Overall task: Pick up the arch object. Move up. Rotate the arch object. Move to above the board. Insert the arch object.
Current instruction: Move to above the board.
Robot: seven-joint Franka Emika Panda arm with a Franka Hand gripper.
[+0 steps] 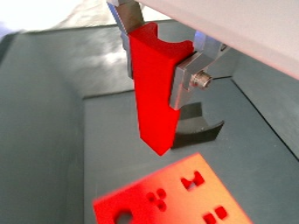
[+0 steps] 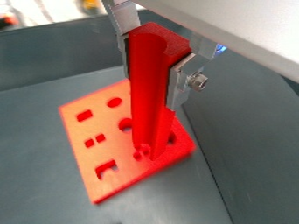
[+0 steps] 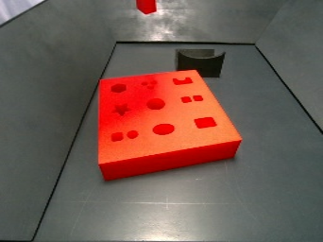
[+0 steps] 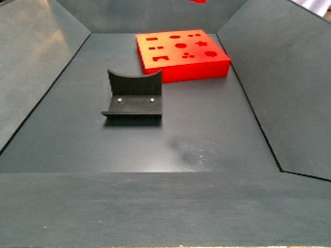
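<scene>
The dark grey floor [image 4: 195,145], walled by sloping grey panels, carries the board [image 3: 164,118] and, close beside it, the fixture [image 4: 132,97]. The board's top bears darker shaped holes, all unfilled. The arch object hangs between the fingers [image 2: 177,83] and the board beneath them. The gripper [image 1: 163,57] hangs high above, its fingers clamped on the upright arch object [image 2: 149,83], whose lower end points at the board.

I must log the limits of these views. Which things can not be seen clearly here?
- Gripper: outside both side views.
- Arch object: a side view shows only its tip, cut by the frame edge.
- Board: cut by a wrist view's edge.
- Fixture: partly behind the arch object.
</scene>
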